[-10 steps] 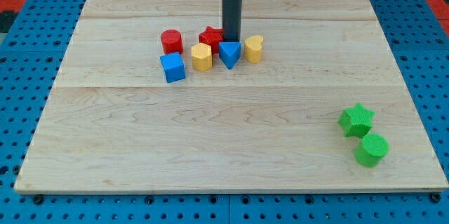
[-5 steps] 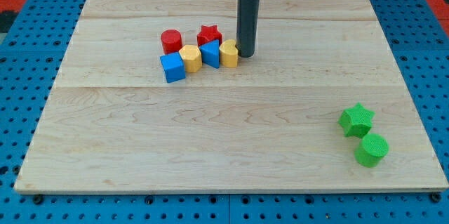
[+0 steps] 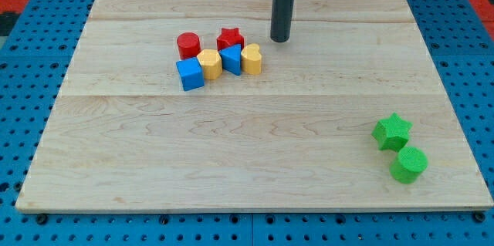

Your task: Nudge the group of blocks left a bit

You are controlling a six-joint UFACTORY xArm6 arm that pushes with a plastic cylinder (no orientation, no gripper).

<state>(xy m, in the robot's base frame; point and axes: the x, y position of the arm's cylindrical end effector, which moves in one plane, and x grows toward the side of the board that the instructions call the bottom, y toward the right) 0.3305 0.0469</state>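
Observation:
A tight group of blocks sits left of centre on the wooden board (image 3: 247, 146): a red cylinder (image 3: 188, 45), a red star (image 3: 230, 38), a blue cube (image 3: 190, 74), a yellow hexagonal block (image 3: 209, 64), a blue triangular block (image 3: 231, 59) and a yellow heart-shaped block (image 3: 252, 58). The lower row stands touching side by side. My tip (image 3: 279, 40) is to the upper right of the yellow heart-shaped block, apart from it with a small gap.
A green star (image 3: 392, 131) and a green cylinder (image 3: 408, 164) stand together near the view's lower right corner of the board. A blue perforated table (image 3: 31, 61) surrounds the board.
The tip went round to the right of the group and pushed the yellow heart, blue triangle and yellow hexagon leftward into a tight row. It has now pulled back up and right, off the heart.

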